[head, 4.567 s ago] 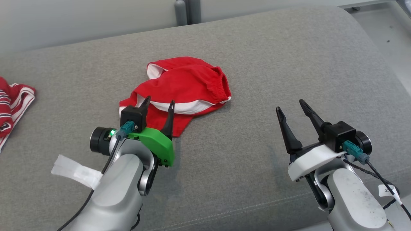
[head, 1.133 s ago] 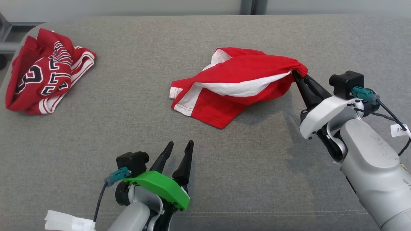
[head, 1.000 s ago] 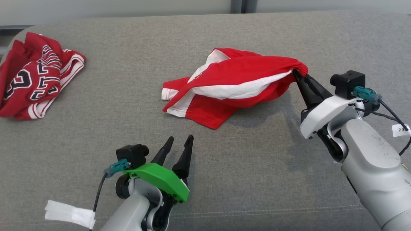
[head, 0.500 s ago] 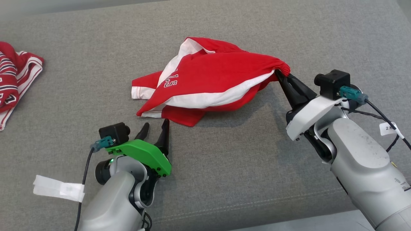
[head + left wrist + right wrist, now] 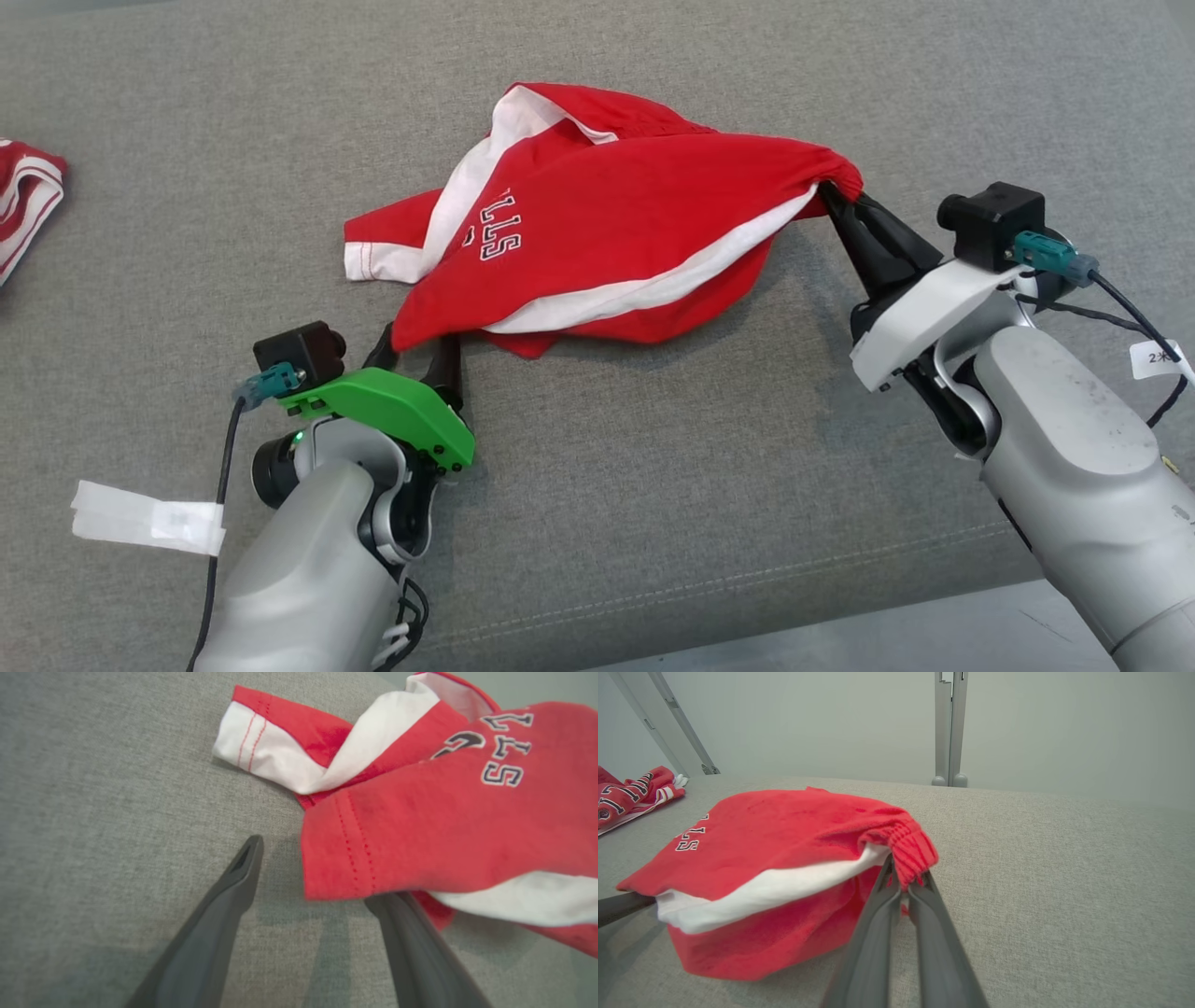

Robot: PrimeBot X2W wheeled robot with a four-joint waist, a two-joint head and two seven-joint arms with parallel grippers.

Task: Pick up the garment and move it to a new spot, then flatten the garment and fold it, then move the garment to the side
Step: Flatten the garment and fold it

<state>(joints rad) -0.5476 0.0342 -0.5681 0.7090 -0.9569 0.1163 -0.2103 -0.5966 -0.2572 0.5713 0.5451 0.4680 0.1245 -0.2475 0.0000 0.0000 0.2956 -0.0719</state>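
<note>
Well left of garment (image 5: 635, 215), striped jersey (image 5: 26, 201)

Support: grey fabric cushion (image 5: 653, 485), woven, broad; stitched seam (image 5: 747, 581) along its near edge; red garment (image 5: 607, 224) with white panels and lettering crumpled mid-surface, left end resting, right end raised off; striped red cloth (image 5: 23, 201) far left, cropped, possibly a jersey.

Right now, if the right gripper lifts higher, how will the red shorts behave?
Probably floppy: the red shorts sag from the right gripper pinching the waistband. Likely light, since one pinch holds up a bunched end. The far leg should drag on the cushion.
</note>
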